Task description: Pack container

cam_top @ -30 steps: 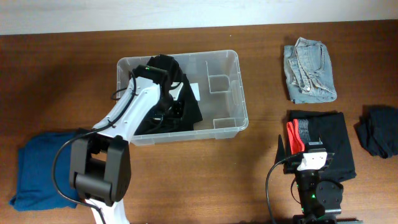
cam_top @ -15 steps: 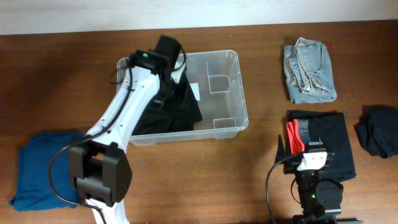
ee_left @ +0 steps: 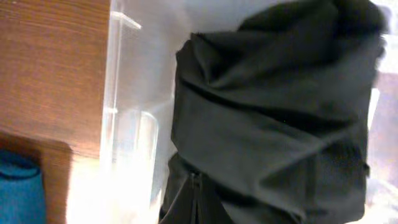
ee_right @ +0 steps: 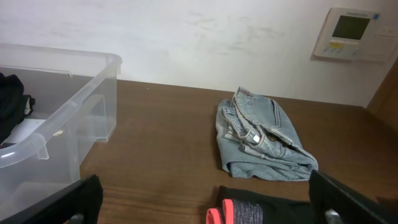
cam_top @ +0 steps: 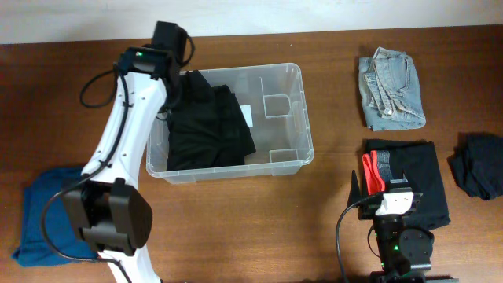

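The container (cam_top: 303, 118) is a clear plastic bin at the table's middle. A black garment (cam_top: 208, 130) lies in its left half, and the white label shows beside it. My left gripper (cam_top: 171, 47) hovers over the bin's back left corner, above the garment and apart from it. In the left wrist view its dark fingers (ee_left: 196, 202) meet at the bottom edge over the black garment (ee_left: 273, 112), with the bin wall (ee_left: 124, 124) to the left. My right gripper (cam_top: 385, 189) is open and empty over folded clothes at the front right; it also shows in the right wrist view (ee_right: 211, 214).
Folded jeans (cam_top: 389, 90) lie at the back right, also in the right wrist view (ee_right: 261, 137). A folded black garment (cam_top: 420, 177) with a red-edged piece (cam_top: 371, 173) lies under my right gripper. A dark bundle (cam_top: 479, 161) sits far right. A blue cloth (cam_top: 47, 212) lies front left.
My left arm has risen out of the container and swung back and left, leaving the black garment lying in the bin. The right arm has not moved.
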`<state>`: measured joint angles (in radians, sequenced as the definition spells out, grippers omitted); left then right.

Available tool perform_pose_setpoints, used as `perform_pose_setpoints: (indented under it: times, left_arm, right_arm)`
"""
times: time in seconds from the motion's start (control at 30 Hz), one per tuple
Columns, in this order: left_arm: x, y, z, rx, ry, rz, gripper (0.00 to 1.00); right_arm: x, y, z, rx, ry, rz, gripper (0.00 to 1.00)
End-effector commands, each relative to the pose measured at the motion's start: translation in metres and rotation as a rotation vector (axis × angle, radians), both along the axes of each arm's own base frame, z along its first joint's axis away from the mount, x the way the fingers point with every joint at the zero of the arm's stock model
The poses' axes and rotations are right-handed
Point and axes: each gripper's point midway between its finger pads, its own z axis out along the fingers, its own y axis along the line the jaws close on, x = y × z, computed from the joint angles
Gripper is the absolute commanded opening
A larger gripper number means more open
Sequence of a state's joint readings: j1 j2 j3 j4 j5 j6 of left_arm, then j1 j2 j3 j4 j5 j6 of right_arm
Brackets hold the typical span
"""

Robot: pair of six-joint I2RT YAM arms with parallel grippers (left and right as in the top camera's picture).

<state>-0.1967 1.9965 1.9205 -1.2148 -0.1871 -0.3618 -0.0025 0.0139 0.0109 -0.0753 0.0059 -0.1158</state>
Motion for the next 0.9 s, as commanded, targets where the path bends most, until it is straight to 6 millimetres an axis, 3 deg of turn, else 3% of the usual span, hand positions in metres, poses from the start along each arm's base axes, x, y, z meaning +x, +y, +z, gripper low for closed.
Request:
perform_pose_setpoints:
  times: [0.0, 0.33, 0.57, 0.7, 0.87]
  left_arm:
    - [0.007, -0.004, -0.029, 0.011, 0.042, 0.016, 0.0]
    - [0.023, -0.01, -0.078, 0.017, 0.086, 0.014, 0.0]
    - [0.048, -0.058, -0.077, -0.128, -0.005, -0.156, 0.0]
    - [0.048, -0.076, -0.078, -0.144, -0.016, -0.191, 0.01]
    - [0.042, -0.094, -0.095, -0.137, 0.02, -0.226, 0.01]
  right_arm:
    - [0.0, -0.002, -0.002, -0.004, 0.001, -0.011, 0.98]
    - [0.0, -0.002, -0.002, -0.005, 0.0, -0.011, 0.98]
    - [0.0, -0.002, -0.002, -0.004, 0.001, -0.011, 0.98]
    - [0.0, -0.002, -0.002, -0.004, 0.001, -0.011, 0.98]
    - [0.0, -0.002, -0.002, -0.004, 0.001, -0.011, 0.98]
